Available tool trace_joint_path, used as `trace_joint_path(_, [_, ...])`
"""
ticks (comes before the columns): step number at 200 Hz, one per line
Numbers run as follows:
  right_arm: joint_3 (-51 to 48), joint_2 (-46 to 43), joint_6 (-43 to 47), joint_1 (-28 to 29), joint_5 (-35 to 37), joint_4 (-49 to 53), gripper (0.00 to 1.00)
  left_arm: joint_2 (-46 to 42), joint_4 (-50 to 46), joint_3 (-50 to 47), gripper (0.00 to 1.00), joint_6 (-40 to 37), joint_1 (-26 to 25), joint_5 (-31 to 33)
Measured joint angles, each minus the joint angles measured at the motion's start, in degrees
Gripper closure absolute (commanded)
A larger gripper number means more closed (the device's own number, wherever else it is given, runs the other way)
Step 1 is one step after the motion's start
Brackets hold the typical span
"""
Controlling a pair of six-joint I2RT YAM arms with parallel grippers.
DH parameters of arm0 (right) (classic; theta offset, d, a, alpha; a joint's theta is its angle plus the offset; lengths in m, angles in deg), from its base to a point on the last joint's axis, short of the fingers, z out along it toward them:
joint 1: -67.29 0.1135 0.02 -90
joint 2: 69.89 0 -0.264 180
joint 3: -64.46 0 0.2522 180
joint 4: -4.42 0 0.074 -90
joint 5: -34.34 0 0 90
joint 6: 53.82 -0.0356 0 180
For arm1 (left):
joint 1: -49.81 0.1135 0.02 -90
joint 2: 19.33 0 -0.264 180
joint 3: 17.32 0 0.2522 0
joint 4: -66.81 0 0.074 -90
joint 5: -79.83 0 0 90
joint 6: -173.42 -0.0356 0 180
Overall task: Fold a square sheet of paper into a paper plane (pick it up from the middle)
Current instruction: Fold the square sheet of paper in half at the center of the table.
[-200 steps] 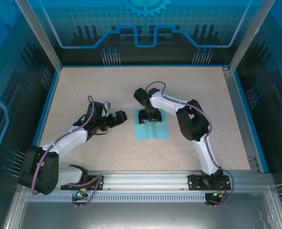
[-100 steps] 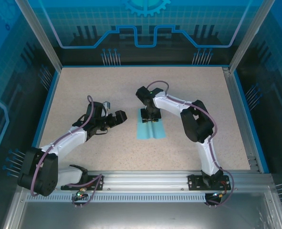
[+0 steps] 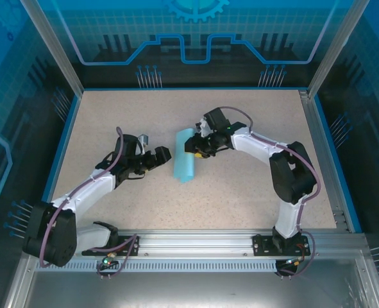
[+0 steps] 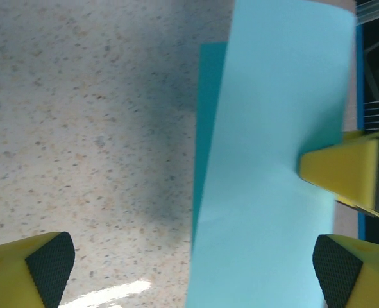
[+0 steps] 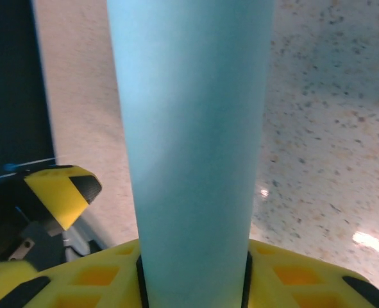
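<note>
The light blue square sheet of paper (image 3: 185, 160) is bent over into a narrow, long band, its near end clear of the table. My right gripper (image 3: 194, 149) is shut on its middle from the right side. In the right wrist view the sheet (image 5: 189, 128) rises straight out from between the shut yellow jaws of the right gripper (image 5: 192, 285). My left gripper (image 3: 161, 156) stands open just left of the sheet. In the left wrist view the sheet (image 4: 272, 167) hangs between the spread fingertips (image 4: 48, 264), with a right finger (image 4: 343, 173) pressed on it. A paper plane is out of view.
The speckled beige table (image 3: 125, 115) is ringed by a blue edge and metal frame posts (image 3: 54, 48). The aluminium rail (image 3: 195, 242) with both arm bases runs along the near edge.
My right gripper lifted the sheet from where it lay flat, swung it left and turned it, so it now hangs as a narrow bent band. The left arm barely moved.
</note>
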Motion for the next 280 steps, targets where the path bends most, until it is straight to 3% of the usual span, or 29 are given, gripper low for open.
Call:
trace_joint_path(24, [-4.0, 0.0, -1.8, -1.9, -4.1, -5.6, 0.58, -0.1, 0.1, 1.6, 0.01, 0.0, 0.0, -2.5])
trace_joint_path(58, [-6.6, 0.9, -2.6, -2.8, -4.5, -6.8, 0.56, 3.9, 1.5, 2.0, 0.02, 0.2, 0.0, -7.2])
trace_joint_path(127, [-7.3, 3.9, -2.1, -2.8, 1.0, -3.9, 0.45, 12.5, 1.9, 3.8, 0.04, 0.0, -1.5, -11.5])
trace_joint_path(184, [-10.7, 2.7, -1.3, -3.7, 1.5, -3.8, 0.38, 18.6, 2.9, 6.5, 0.08, 0.2, -3.7, -13.4])
trace_joint_path(242, [-14.1, -0.2, -0.3, -6.7, 0.4, -4.3, 0.36, 22.4, 5.1, 8.0, 0.23, 1.5, -4.6, -14.6])
trace_joint_path(280, [-14.8, -0.5, 1.0, -6.8, -0.7, -4.3, 0.36, 25.1, 6.0, 9.8, 0.45, 2.0, -6.0, -15.8])
